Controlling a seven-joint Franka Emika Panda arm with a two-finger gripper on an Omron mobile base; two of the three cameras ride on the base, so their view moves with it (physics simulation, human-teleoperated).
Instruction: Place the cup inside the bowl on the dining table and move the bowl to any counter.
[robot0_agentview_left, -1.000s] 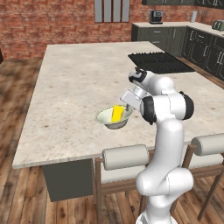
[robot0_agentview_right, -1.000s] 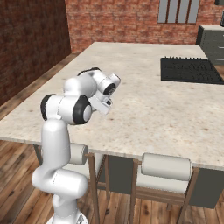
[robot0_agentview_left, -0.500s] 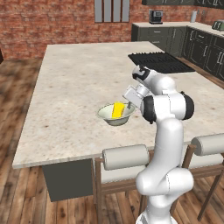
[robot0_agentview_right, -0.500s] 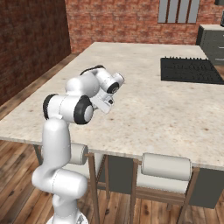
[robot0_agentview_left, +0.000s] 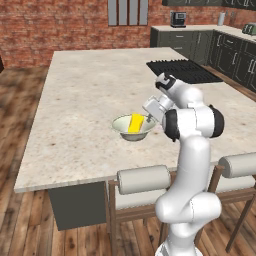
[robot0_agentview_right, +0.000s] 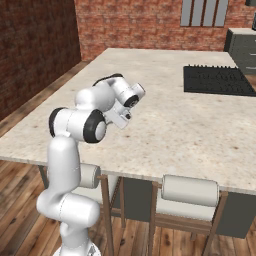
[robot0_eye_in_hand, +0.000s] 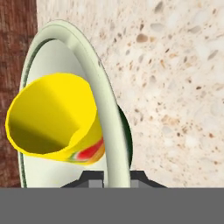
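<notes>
The pale green-white bowl (robot0_agentview_left: 131, 131) is near the front edge of the dining table (robot0_agentview_left: 85, 100), with the yellow cup (robot0_agentview_left: 135, 123) lying tilted inside it. My gripper (robot0_agentview_left: 151, 118) reaches the bowl's right rim from the arm side. In the hand view the bowl's rim (robot0_eye_in_hand: 105, 113) runs straight down between the two dark fingertips, and the gripper (robot0_eye_in_hand: 114, 177) is shut on it. The cup (robot0_eye_in_hand: 52, 118) fills the bowl's inside, its mouth facing the camera. I cannot tell whether the bowl's base touches the table top (robot0_eye_in_hand: 175, 87).
A black cooktop (robot0_agentview_left: 182, 70) is inset in the table's far right part. Padded stools (robot0_agentview_left: 137, 180) (robot0_agentview_left: 240, 165) stand along the table's front edge beside the robot's base. Counters over dark cabinets (robot0_agentview_left: 200, 30) line the back right wall. Wood floor surrounds the table.
The hand has shifted slightly up and to the right with the bowl in its grip. The cup has stayed inside the bowl.
</notes>
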